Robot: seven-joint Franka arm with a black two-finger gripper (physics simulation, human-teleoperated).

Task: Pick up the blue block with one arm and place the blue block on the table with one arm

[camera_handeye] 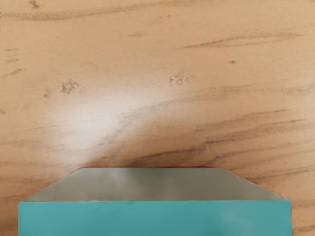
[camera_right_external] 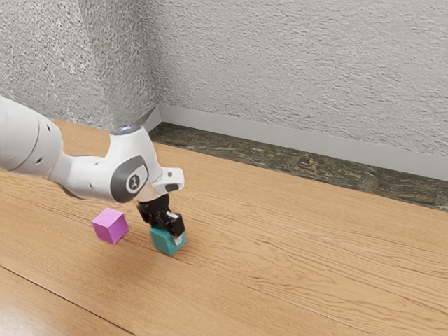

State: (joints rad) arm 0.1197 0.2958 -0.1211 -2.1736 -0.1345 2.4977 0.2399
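- Wall point(camera_right_external: 301, 63): across the upper part of ext. view, rough, lt. gray, w/ a corner toward the ext. view's left.
- Table point(camera_right_external: 294, 280): brown wood, grain lines & a dark seam running across the near part, ext. view. Wrist view: same wood beyond the block, w/ a pale shiny patch & a few small dk. knots.
- Floor point(camera_right_external: 301, 161): dk., mottled strip btwn table's far edge & the wall's foot.
- Baseboard point(camera_right_external: 280, 141): lt. gray band along the wall's foot, just above the floor strip.
- Arm point(camera_right_external: 87, 173): white w/ gray parts, in from the ext. view's left, bent, its end angled down to the table.
- Gripper point(camera_right_external: 169, 228): black, tilted, low over the table, right at the blue block's top & one side. Can't tell if it's spread, pressed together or pinching the block.
- Blue block point(camera_right_external: 164, 243): teal-ish cube, directly under/at the gripper, partly hidden by it in ext. view. Wrist view: close up, top face brt. teal, side face grayish. Can't tell if its underside touches the wood.
- Pink block point(camera_right_external: 107, 225): about same size as the blue one, on the table, toward the ext. view's left of it, near but not touching.
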